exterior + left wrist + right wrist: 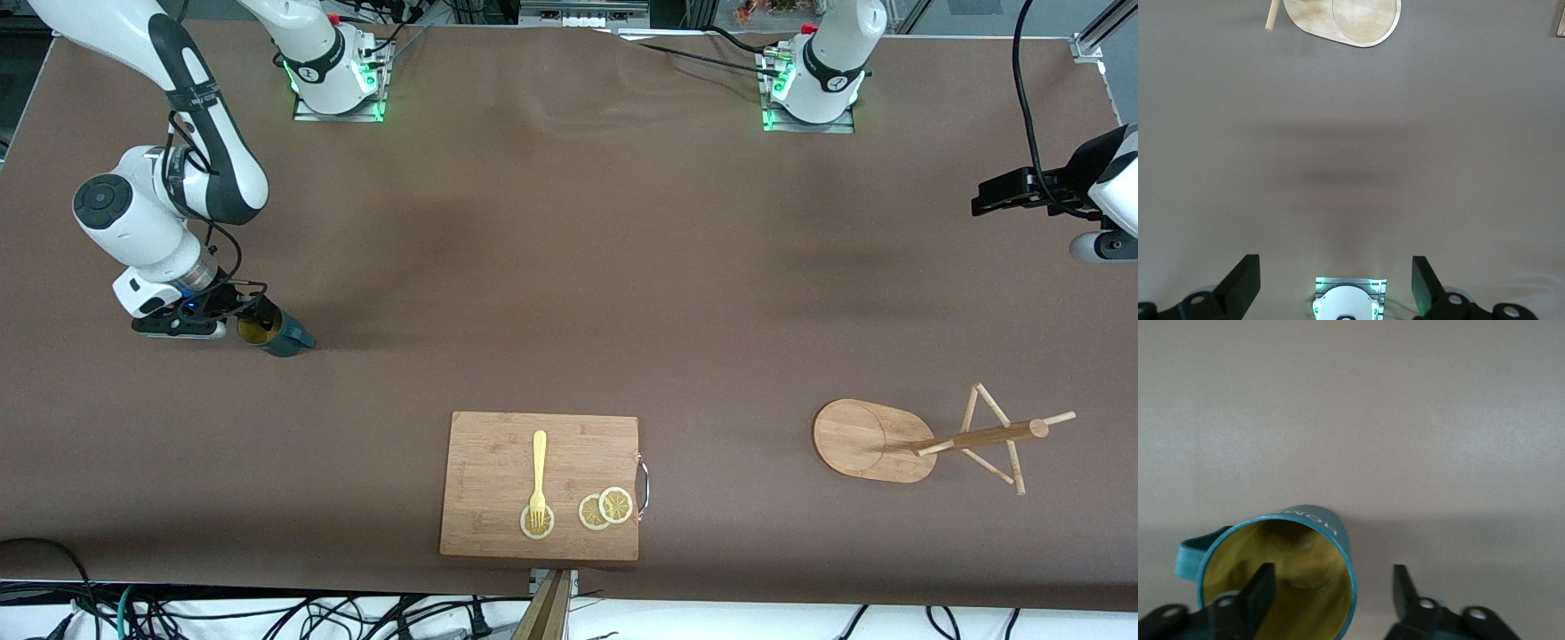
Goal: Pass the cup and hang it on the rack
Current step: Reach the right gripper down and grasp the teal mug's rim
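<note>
Status: early stage. The cup (pixel 277 332) is not yet lifted, passed or hung; it sits on the desk (pixel 569 267) at the right arm's end, farther from the front camera than the cutting board (pixel 498 484). Judged remaining: close on the cup wall, lift, hand over to the left arm, hang on a peg.

Right gripper (pixel 253 320): down at the cup, open. In the right wrist view one finger (pixel 1261 590) sits inside the cup mouth and the other outside, so the jaws straddle the rim. Grip not yet made, as far as can be seen. The handle shows beside the rim in that view, clear of the fingers.

Left gripper (pixel 1336 283): up in the air over bare desk at the left arm's end, open, holding nothing. This arm waits.

The rack (pixel 925 440) lies at the left arm's end, about as near to the front camera as the cutting board and well apart from the cup. Nothing hangs on its pegs.

Containers:
- Cup: mustard-yellow inside, no contents visible; teal outside.
- Cutting board: carries a yellow fork (pixel 538 476) with its tines on one lemon slice (pixel 537 524); two more lemon slices (pixel 606 508), overlapping, nearer its metal handle.

Judgement: the cup looks tilted in the front view, so the rim grip may need care at closing.
</note>
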